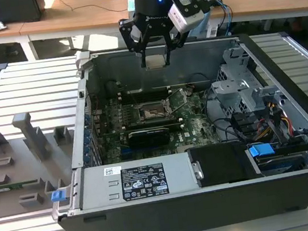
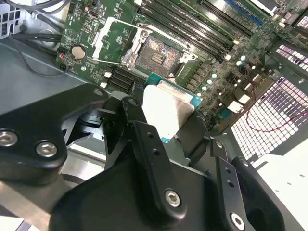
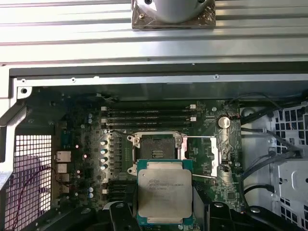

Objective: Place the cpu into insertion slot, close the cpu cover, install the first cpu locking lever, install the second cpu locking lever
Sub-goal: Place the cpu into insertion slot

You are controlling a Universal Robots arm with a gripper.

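Observation:
My gripper (image 1: 155,63) hangs above the open computer case, shut on the cpu (image 1: 155,62), a flat square chip with a silver-grey top. Both wrist views show the cpu (image 3: 164,195) (image 2: 168,110) clamped by its edges between black fingers (image 3: 118,214). The insertion slot (image 3: 155,150) (image 2: 156,55) (image 1: 154,111) lies open and bare on the green board, below the chip and apart from it. The cpu cover (image 3: 201,156) (image 2: 113,41), a thin silver frame, is swung open beside the slot. A thin lever rod (image 3: 204,176) sticks out next to it.
Long black memory slots (image 3: 149,115) run beside the socket. A black card (image 1: 151,134), a labelled power supply (image 1: 143,180), a grey drive cage (image 1: 242,88) and loose cables (image 1: 259,129) crowd the case. Grey fixtures (image 1: 30,135) stand on the slatted table at the exterior view's left.

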